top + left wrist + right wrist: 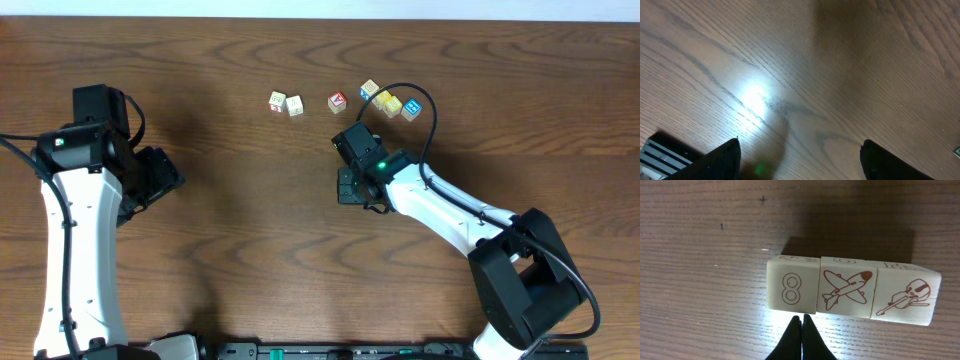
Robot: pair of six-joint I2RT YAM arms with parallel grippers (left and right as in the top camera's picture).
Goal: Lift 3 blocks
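In the right wrist view, three cream blocks lie side by side in a touching row on the wood table. They are one printed with an 8 (792, 291), one with an aeroplane (846, 294) and one with a violin (905, 298). My right gripper (802, 318) is shut with nothing in it, its tips just short of the near face where the 8 block meets the aeroplane block. From overhead the right gripper (353, 187) covers this row. My left gripper (800, 142) is open over bare wood, far to the left (160, 178).
Several cubes with coloured faces lie loose along the back of the table: a pair (285, 103), a red-faced one (338, 101), and a cluster with yellow and blue faces (392, 101). A black cable (430, 120) loops above the right arm.
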